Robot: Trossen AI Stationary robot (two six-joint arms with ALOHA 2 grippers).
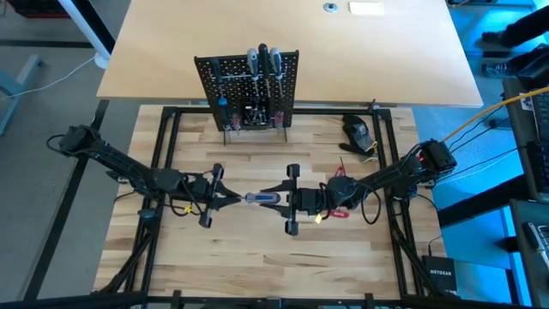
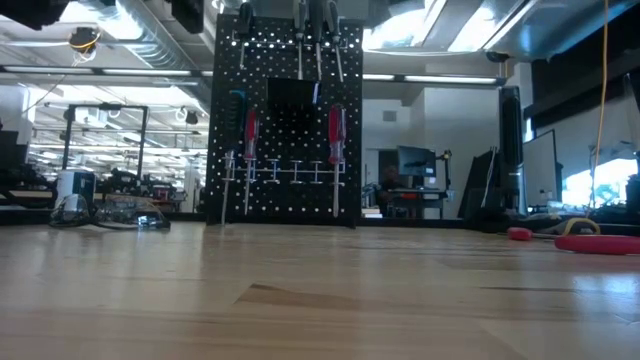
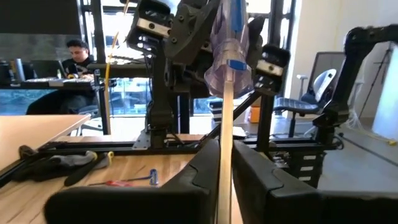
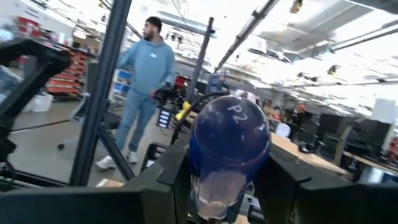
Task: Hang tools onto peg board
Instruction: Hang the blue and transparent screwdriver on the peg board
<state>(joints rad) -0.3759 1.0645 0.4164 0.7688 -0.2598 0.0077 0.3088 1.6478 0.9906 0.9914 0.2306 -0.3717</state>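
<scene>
A screwdriver (image 1: 262, 198) with a clear-and-blue handle and a silver shaft is held level between my two grippers over the middle of the table. My left gripper (image 1: 235, 200) is shut on its shaft and my right gripper (image 1: 280, 199) on its handle. The black peg board (image 1: 249, 86) stands on its wire feet at the far middle. It also shows in the low view (image 2: 285, 120), with red-handled and blue-handled screwdrivers hanging on it. Neither gripper shows in the low view. My left gripper pinches the silver shaft (image 3: 224, 149) between its two fingers (image 3: 202, 171). It comes level from the table's left, fingers along the shaft. The screwdriver is clear of the table. My right gripper pinches the handle (image 4: 229, 143) between its two fingers (image 4: 168, 177), level from the table's right. The fingers lie along the handle, whose blue butt end marked P2 faces the wrist.
A dark rounded lump (image 1: 358, 130) lies at the far right. Red-handled pliers (image 1: 341, 211) lie under my right arm, and red handles show in the low view (image 2: 590, 241). A small red tool (image 3: 127, 182) and dark pliers (image 3: 59, 165) lie on the table. People are in the room.
</scene>
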